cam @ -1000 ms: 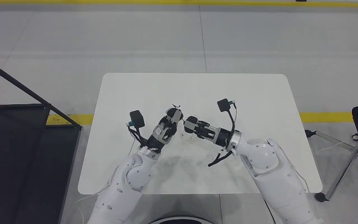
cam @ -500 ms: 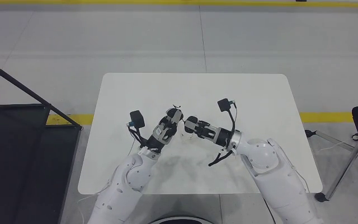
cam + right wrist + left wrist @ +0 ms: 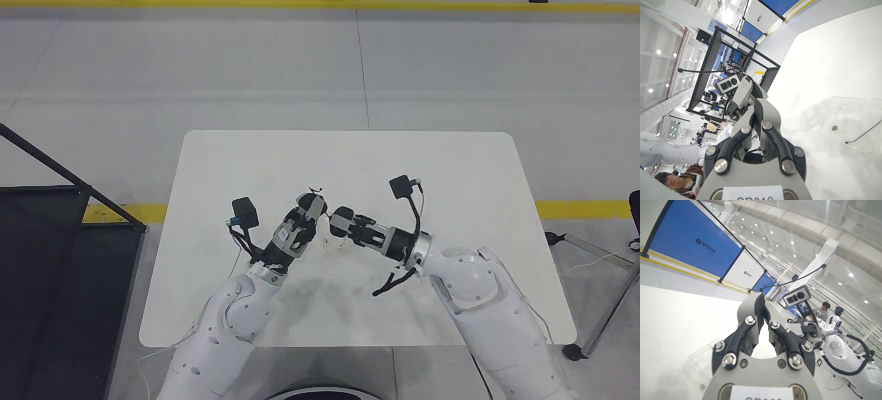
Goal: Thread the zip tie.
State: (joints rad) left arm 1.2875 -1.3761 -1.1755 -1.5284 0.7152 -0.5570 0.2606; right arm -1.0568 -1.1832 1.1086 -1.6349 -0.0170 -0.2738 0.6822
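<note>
Left gripper [image 3: 761, 298] clamped on thin black plastic zip tie [image 3: 791, 281], up in the air over the middle of the white table [image 3: 450, 180]. Right gripper [image 3: 755, 103] fingers pressed together, tip just beside the left one.

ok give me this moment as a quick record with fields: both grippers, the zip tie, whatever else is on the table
left gripper: shut on the zip tie, over mid-table
zip tie: black; strap juts out past the left fingertips, head end free in the air
right gripper: shut, tip close beside the left gripper; contact with the tie cannot be told
spare zip tie: black, lying flat in the clear tray
clear tray: resting on the white table
threading: no closed loop visible
</note>
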